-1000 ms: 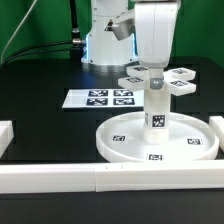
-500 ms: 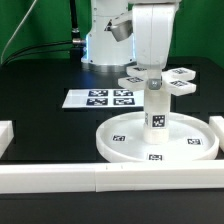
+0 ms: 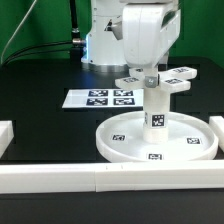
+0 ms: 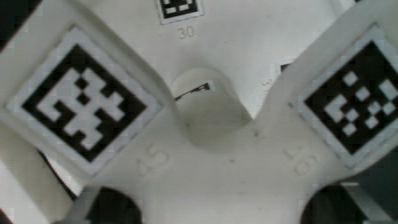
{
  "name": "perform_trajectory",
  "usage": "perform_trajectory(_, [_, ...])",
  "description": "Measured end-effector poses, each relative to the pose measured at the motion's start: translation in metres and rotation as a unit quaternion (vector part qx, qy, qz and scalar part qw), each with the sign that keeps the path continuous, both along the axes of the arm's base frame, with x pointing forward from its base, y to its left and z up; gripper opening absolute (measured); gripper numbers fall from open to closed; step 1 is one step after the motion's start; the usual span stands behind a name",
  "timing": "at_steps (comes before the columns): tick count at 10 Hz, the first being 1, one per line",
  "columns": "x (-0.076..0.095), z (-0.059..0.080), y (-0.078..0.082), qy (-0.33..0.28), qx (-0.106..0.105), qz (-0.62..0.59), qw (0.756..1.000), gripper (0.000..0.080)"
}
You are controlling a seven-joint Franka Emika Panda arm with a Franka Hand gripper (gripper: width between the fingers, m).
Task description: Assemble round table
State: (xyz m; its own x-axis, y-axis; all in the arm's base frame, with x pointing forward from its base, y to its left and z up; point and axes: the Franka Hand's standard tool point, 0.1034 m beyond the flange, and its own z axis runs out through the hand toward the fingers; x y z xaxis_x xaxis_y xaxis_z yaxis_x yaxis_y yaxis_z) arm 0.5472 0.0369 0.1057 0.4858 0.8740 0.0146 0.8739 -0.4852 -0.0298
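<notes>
The large round disc (image 3: 120,150) lies on the black table near the front, and the thick cylindrical leg (image 3: 157,108) stands upright in its hub. The cross-shaped piece (image 3: 178,73) sits on top of the leg. My gripper (image 3: 151,72) comes down on it from above and is shut on its middle. In the wrist view the cross-shaped piece (image 4: 205,110) fills the picture with two marker-bearing arms. My gripper (image 4: 222,205) holds its central body, with a dark finger (image 4: 107,207) against each side.
The marker board (image 3: 100,98) lies flat behind the disc, toward the exterior view's left. A long white border bar (image 3: 60,180) runs along the front edge, and a short one (image 3: 4,135) sits at the left. The robot base (image 3: 100,45) stands at the back.
The jaws have closed from wide open onto the cross-shaped piece. The wrist has stayed in place.
</notes>
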Motion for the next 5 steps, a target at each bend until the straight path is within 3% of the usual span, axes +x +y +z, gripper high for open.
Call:
perform_trajectory(3, [-0.0010, -0.0008, -0.0003, 0.006, 0.005, -0.181, 0.983, 0.0440])
perform_trajectory(5, [-0.0027, -0.0013, 0.0007, 0.009, 0.011, -0.298, 0.954, 0.0440])
